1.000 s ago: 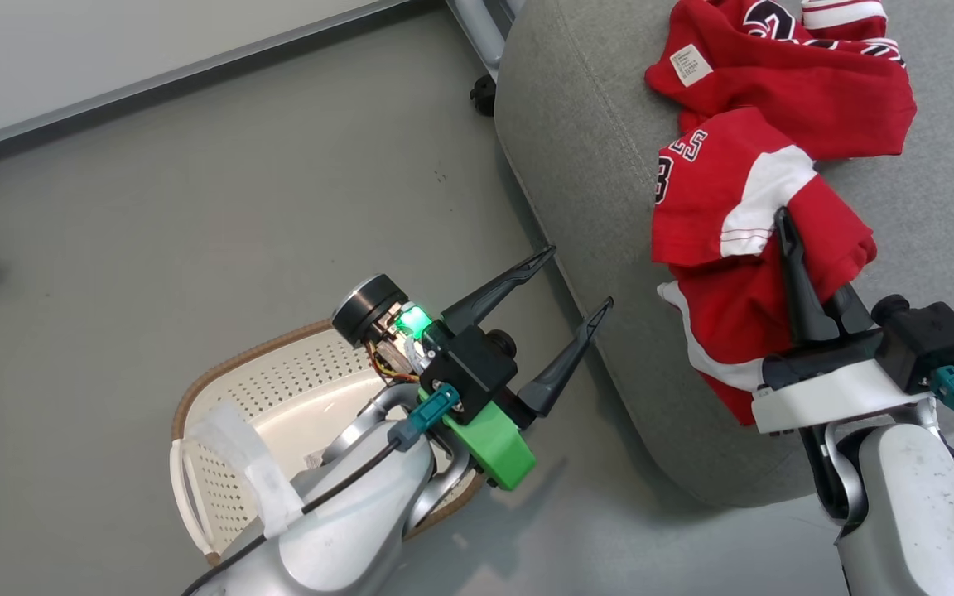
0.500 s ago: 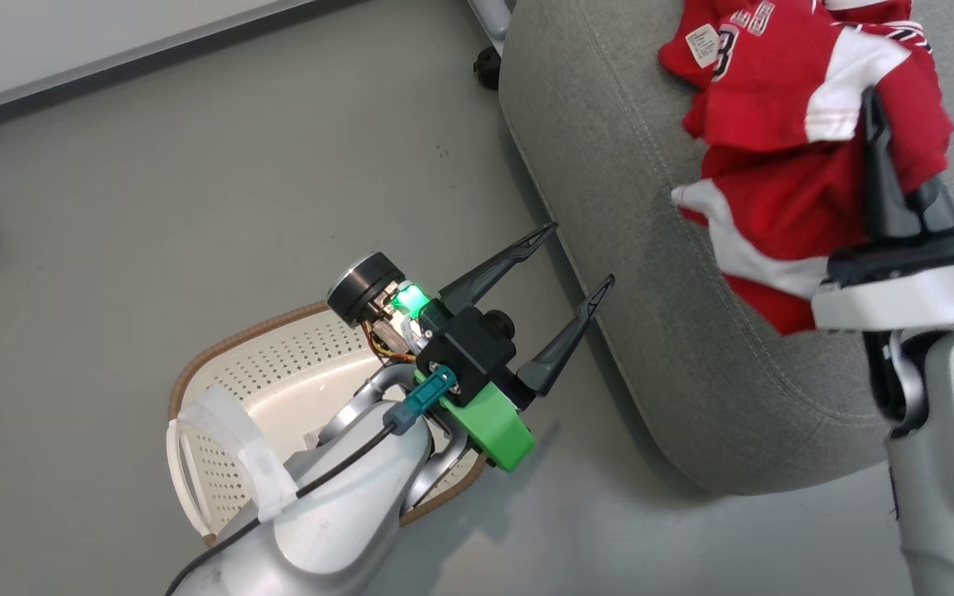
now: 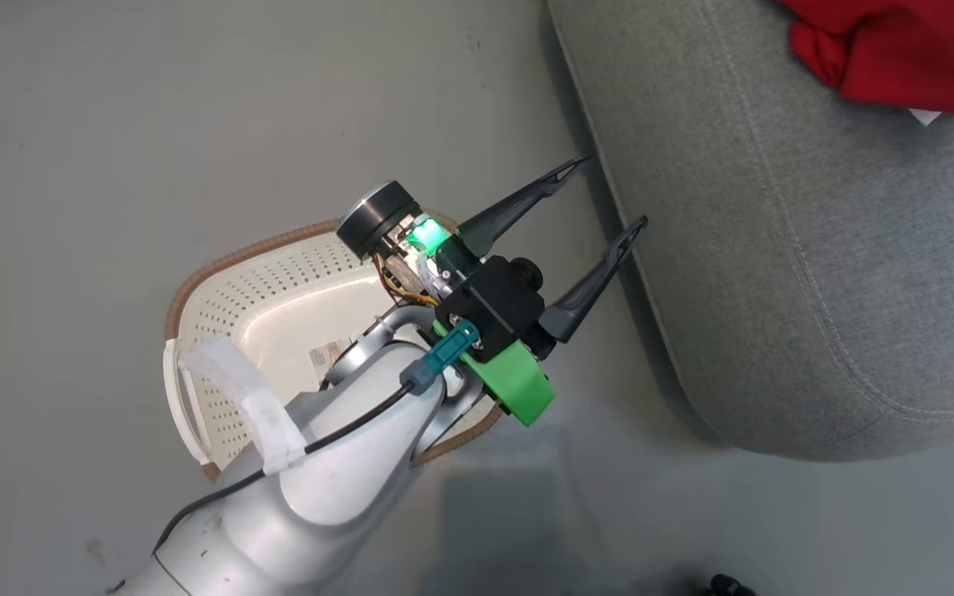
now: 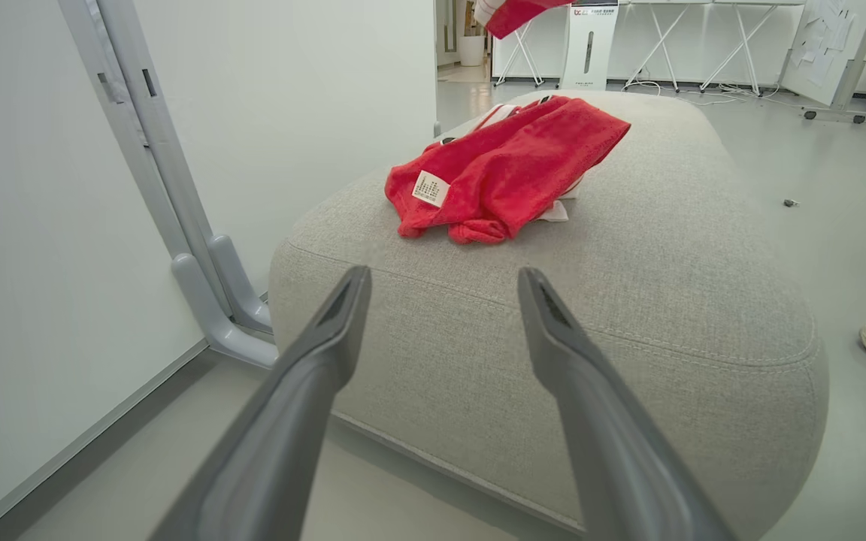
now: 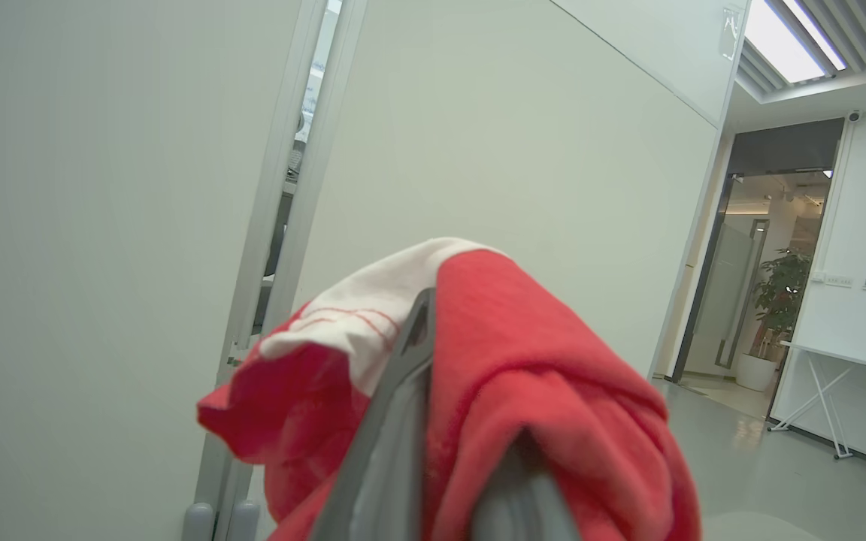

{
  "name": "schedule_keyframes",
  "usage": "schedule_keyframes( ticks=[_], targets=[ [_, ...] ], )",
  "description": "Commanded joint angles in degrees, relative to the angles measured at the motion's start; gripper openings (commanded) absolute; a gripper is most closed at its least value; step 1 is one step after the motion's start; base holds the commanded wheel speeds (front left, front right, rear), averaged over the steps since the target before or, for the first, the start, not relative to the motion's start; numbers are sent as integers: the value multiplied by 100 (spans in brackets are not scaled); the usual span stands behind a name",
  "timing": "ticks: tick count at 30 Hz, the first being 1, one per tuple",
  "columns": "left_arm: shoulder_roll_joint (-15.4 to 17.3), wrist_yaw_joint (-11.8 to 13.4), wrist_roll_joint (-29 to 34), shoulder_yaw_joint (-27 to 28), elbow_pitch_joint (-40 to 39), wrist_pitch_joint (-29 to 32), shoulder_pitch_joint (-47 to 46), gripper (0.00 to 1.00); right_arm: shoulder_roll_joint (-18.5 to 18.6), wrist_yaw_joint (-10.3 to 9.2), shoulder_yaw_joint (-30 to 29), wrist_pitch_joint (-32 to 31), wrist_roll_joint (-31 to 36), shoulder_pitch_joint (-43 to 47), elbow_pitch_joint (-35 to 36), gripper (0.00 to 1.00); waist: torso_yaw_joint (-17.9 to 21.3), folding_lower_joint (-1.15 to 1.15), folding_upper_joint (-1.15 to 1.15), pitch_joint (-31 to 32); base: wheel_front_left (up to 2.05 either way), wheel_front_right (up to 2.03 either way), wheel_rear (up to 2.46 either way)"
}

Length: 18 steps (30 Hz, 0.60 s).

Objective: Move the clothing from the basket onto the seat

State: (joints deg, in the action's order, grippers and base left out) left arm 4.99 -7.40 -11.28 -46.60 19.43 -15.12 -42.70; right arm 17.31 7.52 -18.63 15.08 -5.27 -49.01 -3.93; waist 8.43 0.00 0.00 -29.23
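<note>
Two garments: the loose garment (image 3: 916, 50) lies on the seat (image 3: 816, 248), upper right; the held garment (image 5: 538, 353) hangs pinched in your right gripper (image 5: 440, 353). Your left gripper (image 3: 607, 192) gapes empty by the basket (image 3: 262, 273). Light, floppy: grab bunched folds.

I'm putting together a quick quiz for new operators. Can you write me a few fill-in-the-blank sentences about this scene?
1. The left gripper has its jaws ___, with nothing between them.
2. The right gripper is shut on a garment coloured ___ and white.
3. The second garment lies ___ the seat.
4. The basket holds ___ clothing.

Missing words: open; red; on; no.
</note>
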Motion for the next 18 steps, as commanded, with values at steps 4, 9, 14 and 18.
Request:
schedule_keyframes(
  ticks=[4,9,14,18],
  targets=[
    [-9,-11,43,-1,-18,-4,-277,100,320,-6,-155,13,-94,-500,-502,0,-345,0,0,-731,0,0,0],
    [-33,-11,67,-19,-27,-4,-437,100,504,-6,-75,13,-62,-775,-1335,0,-433,0,0,-989,0,0,0],
    [-51,-11,79,15,-27,-4,-442,100,436,-6,-140,13,-68,-746,-2001,0,-462,0,0,-1064,0,0,0],
    [-58,-11,78,31,-11,-4,-385,100,350,-6,-156,13,-36,-505,-2318,0,-459,0,0,-1047,0,0,0]
  ],
)
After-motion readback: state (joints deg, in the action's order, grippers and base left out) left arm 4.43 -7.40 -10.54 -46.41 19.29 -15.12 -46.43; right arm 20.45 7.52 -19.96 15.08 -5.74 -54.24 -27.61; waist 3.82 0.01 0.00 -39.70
